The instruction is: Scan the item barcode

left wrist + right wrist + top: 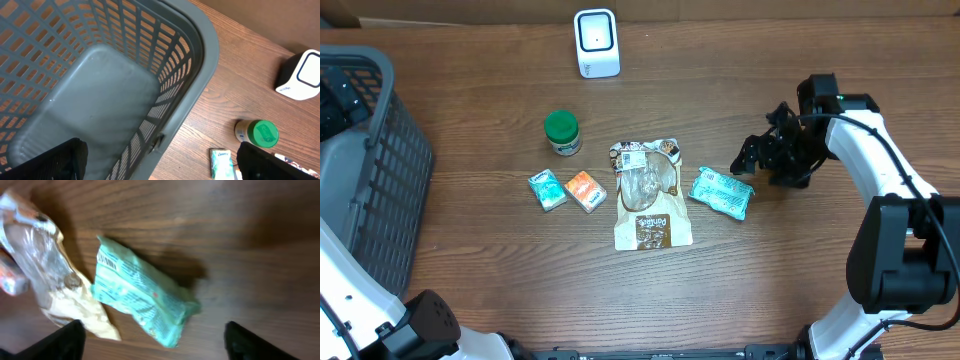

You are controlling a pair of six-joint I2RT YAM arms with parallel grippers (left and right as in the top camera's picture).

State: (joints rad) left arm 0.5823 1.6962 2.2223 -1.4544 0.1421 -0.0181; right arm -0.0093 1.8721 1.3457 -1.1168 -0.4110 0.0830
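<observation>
Teal is the colour to follow: the soft mint-green packet lies flat on the desk, directly ahead of your right jaws and roughly centred between them. Those jaws stand wide apart with nothing in them, and the packet is free on the wood. Your left jaws are also spread wide and empty, hanging over the grey basket, far from everything you need.

Watch three things.

First, the packet lies slantwise to the right jaws. Closing as you are could catch only a corner, and a puffy, slick wrapper pinched by a corner is likely to squirt out or twist. Square up before you close.

Second, the clear-and-cream bag sits close on the left side of the jaws' opening. I cannot tell whether it touches the packet. Come down too far that way and you may drag or grab it as well.

Third, the white scanner stands well away from the right jaws, beyond the bag and the green-lidded jar. A limp packet may sag on that trip and turn its code away from the window. I can make out a barcode on the upper face, near one end, so it is not underneath. Remember that before you present it.
</observation>
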